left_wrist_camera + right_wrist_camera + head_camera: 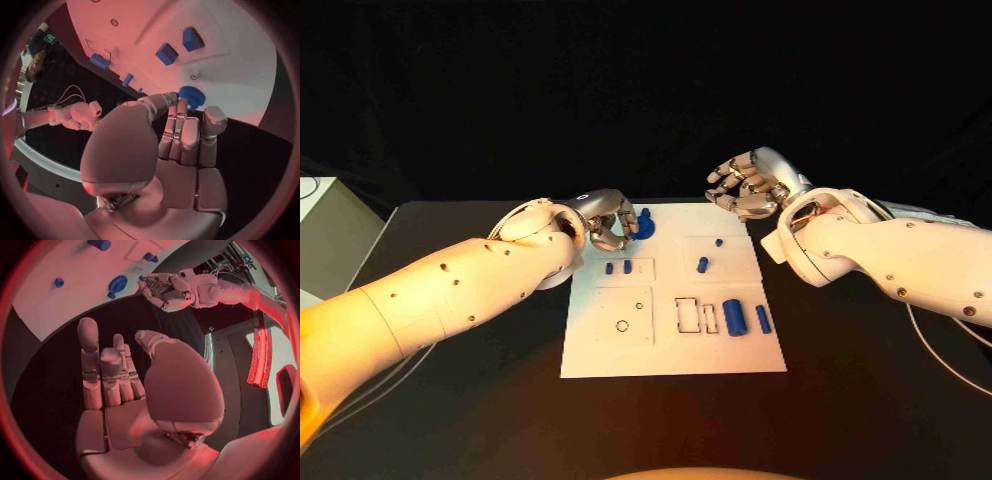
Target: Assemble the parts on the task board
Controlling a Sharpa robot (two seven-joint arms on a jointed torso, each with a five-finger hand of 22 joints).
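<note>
The white task board [668, 350] lies in the middle of the black table. A round blue gear-like part [643, 226] sits near its far left corner. My left hand [603, 225] hovers right beside it, and its fingertips [181, 107] grip the gear's [190, 96] rim between them. Two small blue pieces [619, 267] lie just nearer, and another small piece [704, 265] lies to the right. A thick blue cylinder [734, 317] and a thinner one [763, 319] lie at mid right. My right hand [750, 185] hangs over the far right corner, and its palm [125, 405] is empty.
A pale box [329, 235] stands at the table's left edge. Thin cables [942, 350] trail on the table under my right arm. Rectangular slots [692, 314] and small ring marks [622, 325] show on the board's near half.
</note>
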